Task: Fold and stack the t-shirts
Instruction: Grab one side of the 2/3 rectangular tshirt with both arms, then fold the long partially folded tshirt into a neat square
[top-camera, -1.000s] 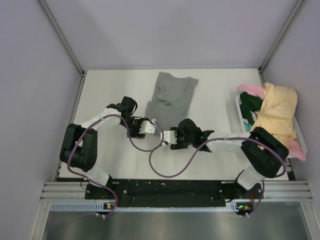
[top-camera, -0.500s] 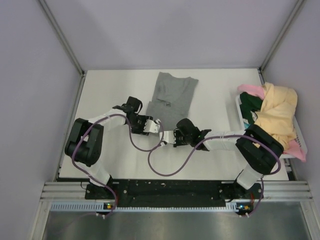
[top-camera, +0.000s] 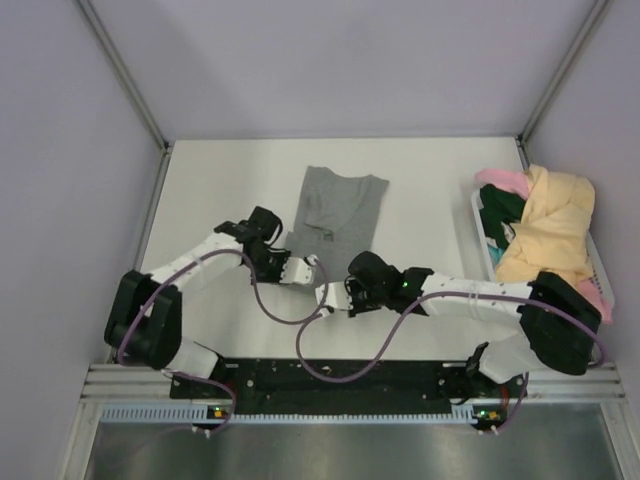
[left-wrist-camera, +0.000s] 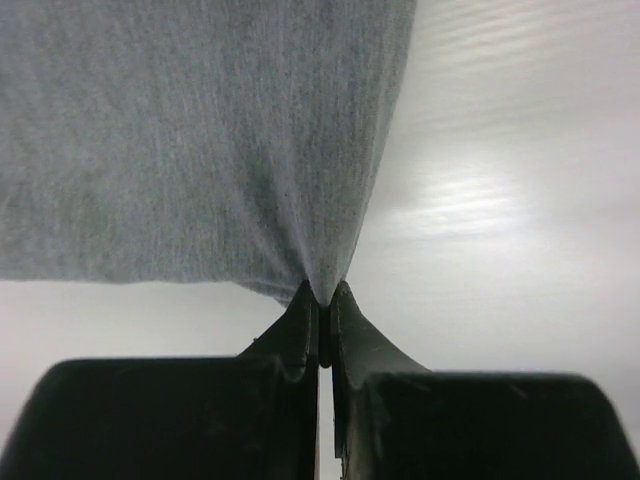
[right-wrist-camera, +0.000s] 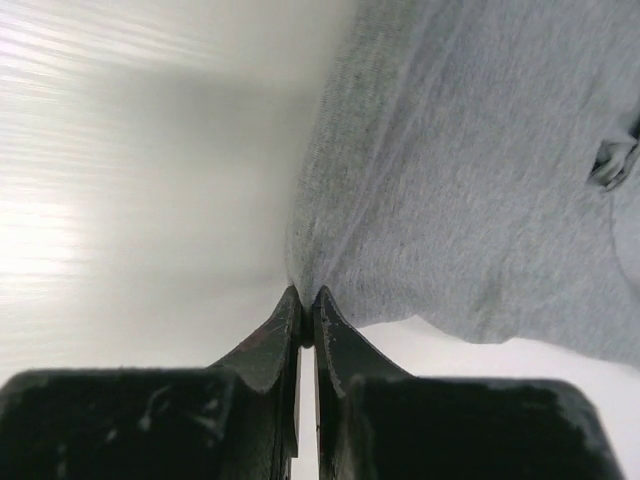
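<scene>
The grey t-shirt (top-camera: 338, 203) lies spread flat on the white surface (top-camera: 220, 180), roughly at its centre, collar toward the far side and hem toward the near side. Both wrist views show its near edge caught: the left fingers (left-wrist-camera: 292, 340) are pressed together on a peak of grey cloth at one hem corner, and the right fingers (right-wrist-camera: 272, 345) are likewise pinched tight on the fabric edge at the other. This looks like the opening of a fold on the first shirt, with the hem gathered and nothing yet stacked. The next move likely calls for both arms to lift together and carry the hem toward the collar, keeping the cloth taut and level. Both arms reach low and inward, wrists close together just near of the shirt, the right arm stretched far across. The pale yellow t-shirt (top-camera: 552, 225), pink and dark green ones sit heaped in a white basket (top-camera: 478, 222) at the right.
</scene>
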